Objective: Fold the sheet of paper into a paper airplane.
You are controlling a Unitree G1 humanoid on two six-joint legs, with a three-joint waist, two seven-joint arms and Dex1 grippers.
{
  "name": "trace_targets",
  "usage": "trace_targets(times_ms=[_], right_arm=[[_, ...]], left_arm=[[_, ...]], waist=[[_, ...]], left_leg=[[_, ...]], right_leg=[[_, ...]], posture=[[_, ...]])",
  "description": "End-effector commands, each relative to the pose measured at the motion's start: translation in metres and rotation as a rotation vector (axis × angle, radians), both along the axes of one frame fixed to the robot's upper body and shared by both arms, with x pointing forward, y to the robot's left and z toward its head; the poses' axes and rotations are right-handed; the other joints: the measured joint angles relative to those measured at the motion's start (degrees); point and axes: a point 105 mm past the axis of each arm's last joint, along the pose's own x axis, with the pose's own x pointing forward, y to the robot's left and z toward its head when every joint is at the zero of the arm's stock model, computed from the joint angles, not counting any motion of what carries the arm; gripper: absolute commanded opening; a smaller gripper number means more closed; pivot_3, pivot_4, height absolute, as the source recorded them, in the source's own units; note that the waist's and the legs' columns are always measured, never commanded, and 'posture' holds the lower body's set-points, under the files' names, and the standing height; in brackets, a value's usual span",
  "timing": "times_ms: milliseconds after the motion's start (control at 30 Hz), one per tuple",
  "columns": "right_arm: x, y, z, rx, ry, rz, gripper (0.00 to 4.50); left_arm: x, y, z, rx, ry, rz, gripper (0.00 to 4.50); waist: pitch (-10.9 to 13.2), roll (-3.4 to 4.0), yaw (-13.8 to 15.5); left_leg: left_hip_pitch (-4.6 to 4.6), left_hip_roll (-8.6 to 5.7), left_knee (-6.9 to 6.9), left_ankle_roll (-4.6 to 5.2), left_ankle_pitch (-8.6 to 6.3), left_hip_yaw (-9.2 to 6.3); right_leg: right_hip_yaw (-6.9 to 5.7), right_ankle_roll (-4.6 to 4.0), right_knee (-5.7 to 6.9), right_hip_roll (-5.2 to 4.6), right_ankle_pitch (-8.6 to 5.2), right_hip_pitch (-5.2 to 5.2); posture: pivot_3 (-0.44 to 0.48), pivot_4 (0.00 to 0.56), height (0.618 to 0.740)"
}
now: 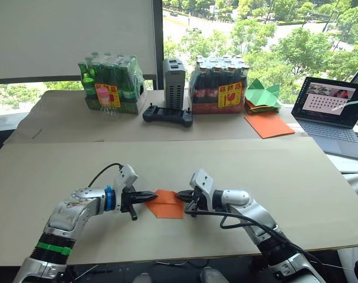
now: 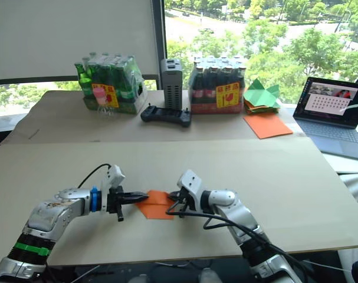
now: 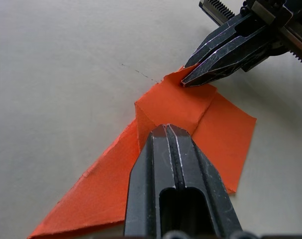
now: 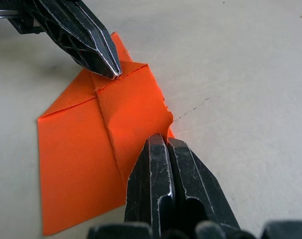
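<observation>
Creased bright-orange sheet of paper lies on the beige worktop between our 2 grippers; left gripper and right gripper each pinch opposite edges, fingers closed.

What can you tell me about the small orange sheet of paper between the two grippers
The sheet of paper is thin, bright orange and partly folded, with flaps creased over its middle and one end tapering to a point. It lies flat on the tan table. The left gripper and the right gripper, both shut, press their tips on opposite sides of the folded part.
</observation>
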Motion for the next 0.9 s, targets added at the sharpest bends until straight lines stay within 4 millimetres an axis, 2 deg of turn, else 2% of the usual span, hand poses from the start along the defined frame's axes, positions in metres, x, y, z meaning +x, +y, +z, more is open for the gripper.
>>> trace_targets(times_ms=[33,400,600,700,900], right_arm=[[-0.004,0.0,-0.005,-0.022,0.021,0.007,0.05],[-0.007,0.001,-0.002,-0.046,0.007,0.018,0.05],[-0.003,-0.001,0.008,-0.024,-0.04,-0.024,0.05],[0.004,-0.004,0.019,0.025,-0.07,-0.082,0.9],[0.014,-0.009,0.047,0.165,-0.162,-0.178,3.0]], left_arm=[[-0.004,-0.003,-0.001,0.001,-0.002,-0.021,0.0],[0.0,0.007,-0.014,0.033,0.013,0.015,0.0],[0.006,0.015,-0.022,0.043,0.02,0.065,0.0],[0.005,0.014,-0.026,0.038,0.03,0.066,0.0],[0.003,0.01,-0.032,0.033,0.045,0.065,0.0]], waist=[[0.0,0.0,0.01],[0.0,0.0,0.04],[0.0,0.0,0.08],[0.0,0.0,0.09],[-0.01,0.02,0.09]], left_leg=[[0.0,0.0,0.0,0.0,0.0,0.0],[0.01,0.0,0.0,0.0,0.0,0.0],[0.03,0.0,0.0,0.0,0.0,0.0],[0.03,-0.01,0.0,0.0,0.0,0.01],[0.03,0.0,0.0,0.0,0.0,0.0]], right_leg=[[0.0,0.0,0.0,0.0,0.0,0.0],[0.0,0.0,0.0,0.0,0.0,0.01],[0.0,0.0,0.01,0.0,0.0,0.02],[0.0,0.0,0.01,-0.01,0.0,0.02],[0.0,0.0,0.02,-0.01,0.0,0.02]], posture=[[0.0,0.15,0.74],[0.0,0.15,0.74],[0.0,0.15,0.74],[0.0,0.15,0.74],[0.0,0.15,0.74]])
